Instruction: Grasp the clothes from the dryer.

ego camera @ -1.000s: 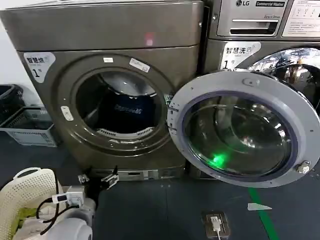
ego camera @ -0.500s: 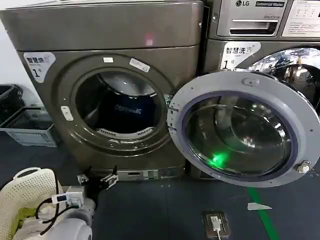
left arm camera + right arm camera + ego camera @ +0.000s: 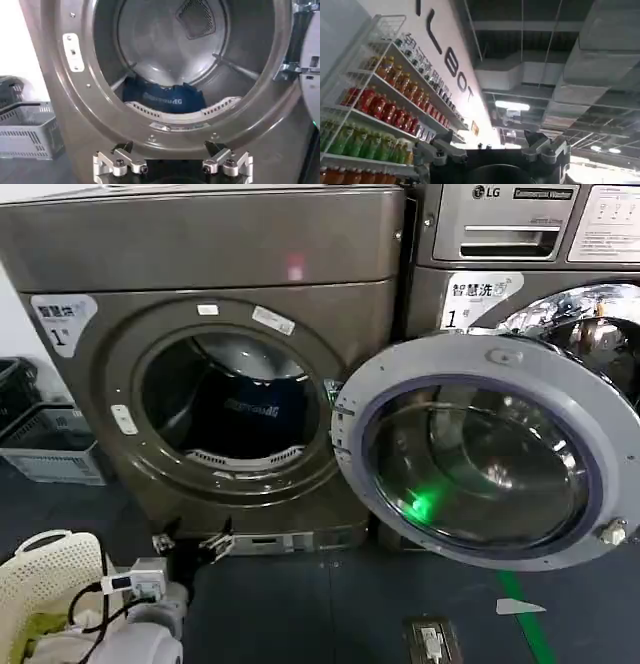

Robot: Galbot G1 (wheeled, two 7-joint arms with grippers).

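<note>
The dryer (image 3: 215, 354) is seen in the head view as a large bronze-grey front-loading machine with its round porthole uncovered and its door (image 3: 485, 459) swung wide open to the robot's right. A white "1" sticker (image 3: 62, 319) is fixed at its upper left and a small red light (image 3: 294, 266) glows on the top panel. The clothes (image 3: 250, 409), a dark navy garment crossed by a line of pale lettering, are found at the bottom of the drum, towards the back, behind the perforated pale lip at the porthole's lower rim.

The left hand (image 3: 190, 542) is held low in front of the dryer, just below the porthole and outside it. In the left wrist view its two fingers (image 3: 114, 162) are seen spread well apart, with nothing held between them. The clothes (image 3: 162, 97) lie ahead of and above the left hand (image 3: 172, 164), inside the drum and well apart from the fingertips; the porthole's lower rim and the pale lip stand between hand and fabric. No contact with the garment is shown.

The right hand (image 3: 492, 150) is pointed up and away from the machines; behind it, shelves of bottles (image 3: 375, 107) and a ceiling are seen. Its fingers are likewise held apart and empty.

A white perforated basket (image 3: 45, 579) stands on the floor at the robot's left, and a grey crate (image 3: 50, 446) sits on the floor beside the dryer. A silver LG machine (image 3: 520, 244) stands to the right of the dryer, behind the open door.
</note>
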